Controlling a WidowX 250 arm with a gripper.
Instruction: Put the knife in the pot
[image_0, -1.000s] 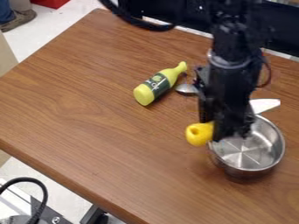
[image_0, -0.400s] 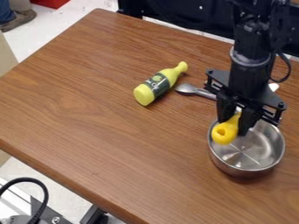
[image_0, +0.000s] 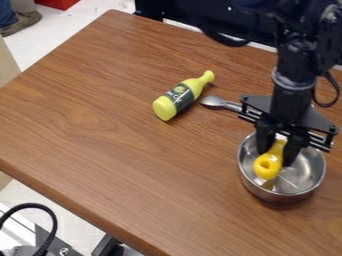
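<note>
The gripper (image_0: 278, 153) hangs over the metal pot (image_0: 250, 185) at the right of the table, its fingers on either side of the knife's yellow handle. It is shut on the knife (image_0: 268, 166), whose rounded handle end with a hole points toward the camera. A bit of white blade shows between the fingers; the rest of the blade is hidden behind the gripper. Seen from above, the handle lies within the pot's rim. Whether it touches the pot, I cannot tell.
Left of the arm, a yellow bottle with a dark green label (image_0: 180, 97) lies on the wooden table (image_0: 100, 115). A silver spoon (image_0: 215, 102) lies beside it, its handle running toward the gripper.
The gripper has moved right and then lower with the knife, from the pot's left edge to inside its outline. Pot, bottle and spoon have stayed put.
</note>
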